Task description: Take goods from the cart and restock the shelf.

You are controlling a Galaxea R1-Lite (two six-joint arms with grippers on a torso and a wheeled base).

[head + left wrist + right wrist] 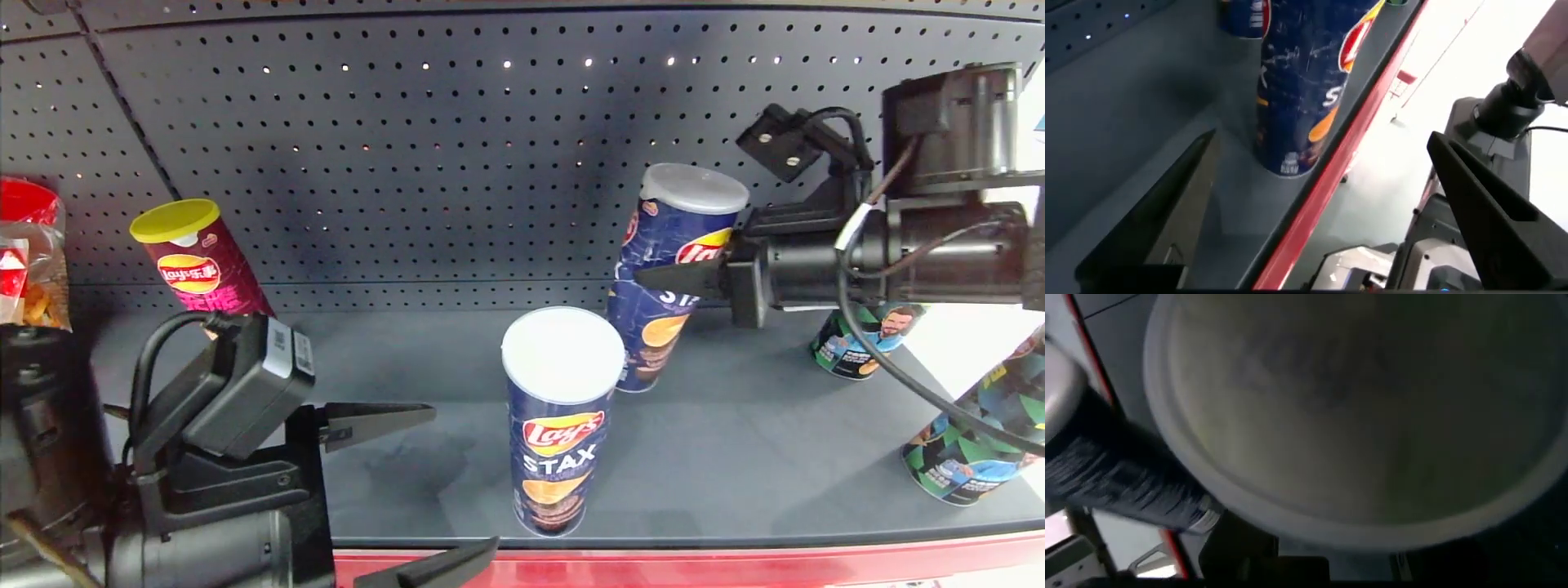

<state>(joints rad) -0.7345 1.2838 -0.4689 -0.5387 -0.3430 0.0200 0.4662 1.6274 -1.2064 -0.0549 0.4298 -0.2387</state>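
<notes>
A blue chips can (558,425) with a white lid stands upright near the shelf's front edge; in the left wrist view this can (1305,90) rises just beyond the fingers. My left gripper (464,478) (1323,220) is open just left of it at the shelf's front edge, holding nothing. Behind it, a second blue chips can (657,327) leans tilted with its base on the shelf. My right gripper (665,276) is shut on its upper part from the right. This can's pale lid (1372,416) sits close to the right wrist camera.
A purple can (200,261) with a yellow lid leans at the back left, beside a red snack bag (24,245). Two patterned cans (861,336) (971,445) stand at the right. The grey shelf (735,457) has a red front lip (735,563) and a pegboard back.
</notes>
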